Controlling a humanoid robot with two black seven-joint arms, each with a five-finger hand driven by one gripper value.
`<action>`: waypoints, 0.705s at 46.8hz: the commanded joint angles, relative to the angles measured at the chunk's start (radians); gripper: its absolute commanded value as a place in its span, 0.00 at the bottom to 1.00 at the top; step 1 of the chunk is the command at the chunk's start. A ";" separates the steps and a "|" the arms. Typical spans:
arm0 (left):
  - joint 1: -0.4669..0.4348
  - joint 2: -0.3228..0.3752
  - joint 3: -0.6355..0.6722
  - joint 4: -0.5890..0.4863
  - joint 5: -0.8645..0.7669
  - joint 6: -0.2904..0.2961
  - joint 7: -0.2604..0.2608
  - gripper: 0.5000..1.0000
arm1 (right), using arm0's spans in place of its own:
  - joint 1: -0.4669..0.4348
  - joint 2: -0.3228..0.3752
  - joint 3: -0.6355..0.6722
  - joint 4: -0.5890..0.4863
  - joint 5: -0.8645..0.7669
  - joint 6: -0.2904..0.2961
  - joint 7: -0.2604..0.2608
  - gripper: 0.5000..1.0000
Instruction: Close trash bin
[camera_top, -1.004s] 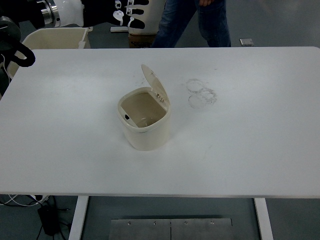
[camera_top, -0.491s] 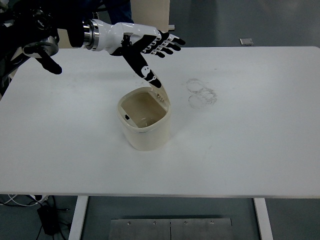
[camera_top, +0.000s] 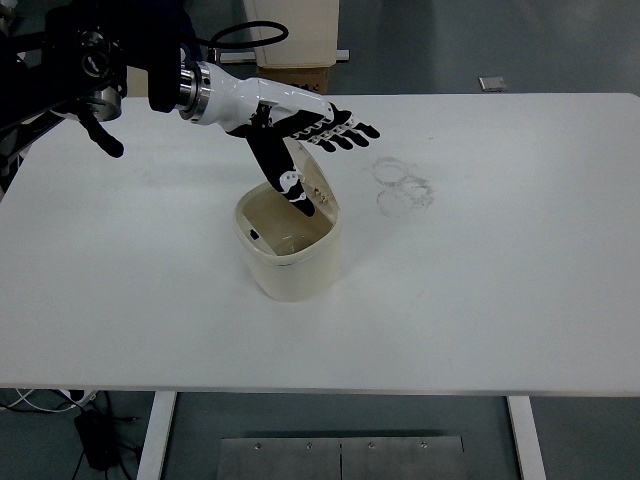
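Bin (camera_top: 290, 255) stands near the middle of the table (camera_top: 500, 300), cream plastic, its mouth open and its lid (camera_top: 318, 185) hinged up at the far right rim, tilted back. The fingers (camera_top: 345, 133) of the left hand (camera_top: 295, 125) are spread flat, holding nothing, stretched out over the top edge of the lid; the thumb (camera_top: 285, 178) points down in front of the lid toward the opening. Whether the palm already touches the lid I cannot tell — it hangs right over it. The left arm comes in from the upper left. The right hand is not in view.

My judgement on handling: the bin looks light and hollow, thin-walled, stiff enough but easy to shove or tip on the smooth table. The lid looks lighter still, a thin flap on a small hinge — it should swing with very little force, and there is nothing to grip. The place to act is the lid's free top edge or its back face, pushing forward and down toward the near rim. Pressing low by the hinge would likely slide the whole bin instead. A latch may need a firm last press straight down, so the bin stays put.

Faint ring marks (camera_top: 403, 186) lie on the table to the right, apart from the bin.
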 joint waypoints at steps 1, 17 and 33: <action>0.000 0.031 0.001 -0.018 0.010 0.000 0.000 1.00 | 0.000 0.000 0.000 0.000 0.000 0.000 0.000 0.99; -0.011 0.109 0.000 -0.096 0.005 0.000 0.000 1.00 | 0.000 0.000 0.000 0.000 0.000 0.000 0.000 0.99; 0.000 0.186 0.003 -0.179 0.002 0.000 0.000 1.00 | 0.000 0.000 0.000 0.000 0.000 0.000 0.000 0.99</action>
